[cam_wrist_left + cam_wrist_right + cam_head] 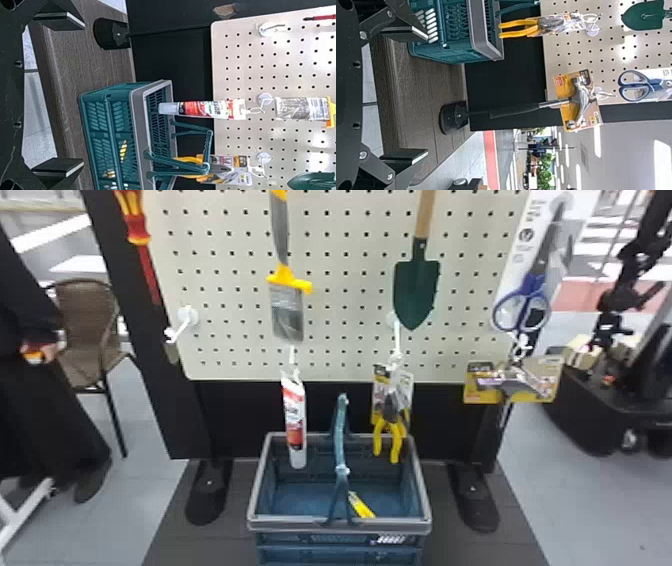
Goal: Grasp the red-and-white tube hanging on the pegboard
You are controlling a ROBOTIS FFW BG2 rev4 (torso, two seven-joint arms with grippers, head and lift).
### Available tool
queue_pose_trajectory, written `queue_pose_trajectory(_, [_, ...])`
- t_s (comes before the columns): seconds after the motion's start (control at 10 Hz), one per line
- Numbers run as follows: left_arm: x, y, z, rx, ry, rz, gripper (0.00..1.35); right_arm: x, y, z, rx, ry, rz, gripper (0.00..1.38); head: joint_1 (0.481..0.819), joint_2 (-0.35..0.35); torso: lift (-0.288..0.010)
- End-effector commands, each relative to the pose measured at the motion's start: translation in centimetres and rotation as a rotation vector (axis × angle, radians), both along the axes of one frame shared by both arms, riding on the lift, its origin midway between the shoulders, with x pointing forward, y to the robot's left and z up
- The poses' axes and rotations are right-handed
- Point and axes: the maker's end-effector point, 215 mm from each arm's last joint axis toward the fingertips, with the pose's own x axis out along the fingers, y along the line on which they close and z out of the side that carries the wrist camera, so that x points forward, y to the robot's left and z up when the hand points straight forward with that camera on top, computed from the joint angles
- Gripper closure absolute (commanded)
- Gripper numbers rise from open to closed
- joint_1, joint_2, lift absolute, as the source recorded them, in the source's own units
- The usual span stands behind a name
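Observation:
The red-and-white tube (294, 417) hangs cap down from a white hook on the cream pegboard (345, 340). Its white tip reaches just past the back rim of the teal basket (260, 480) standing on the dark platform below. In the left wrist view the tube (202, 109) is well ahead of my left gripper (79, 93), which is open, its two black fingers (59, 19) spread wide and holding nothing. My right gripper (425, 95) is also open and empty, off to the right of the basket (482, 27), facing the hammer (573, 99).
Yellow pliers (390, 425) hang just right of the tube, a brush (286, 305) above it, a green trowel (416, 290) and blue scissors (522, 307) farther right. The basket's handle (341, 450) stands up; a yellow item (361, 505) lies inside. A person (30, 390) stands at far left.

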Motion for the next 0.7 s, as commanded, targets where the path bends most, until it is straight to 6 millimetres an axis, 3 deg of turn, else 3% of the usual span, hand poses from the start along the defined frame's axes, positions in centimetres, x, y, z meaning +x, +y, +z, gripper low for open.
queue_pose_trajectory(0.0, [0.0, 0.0, 0.0, -0.003, -0.001, 0.003, 0.10, 0.0, 0.0, 0.1, 0.001, -0.001, -0.002, 0.26, 0.549, 0.000, -0.100])
queue_pose_trajectory(0.4, [0.1, -0.1, 0.1, -0.006, -0.002, 0.001, 0.10, -0.2, 0.1, -0.2, 0.002, 0.005, 0.000, 0.26, 0.549, 0.000, -0.100])
queue_pose_trajectory(0.6, [1.2, -0.3, 0.3, -0.027, -0.006, -0.011, 0.10, -0.2, 0.0, -0.2, 0.001, 0.007, -0.001, 0.26, 0.549, 0.000, -0.100])
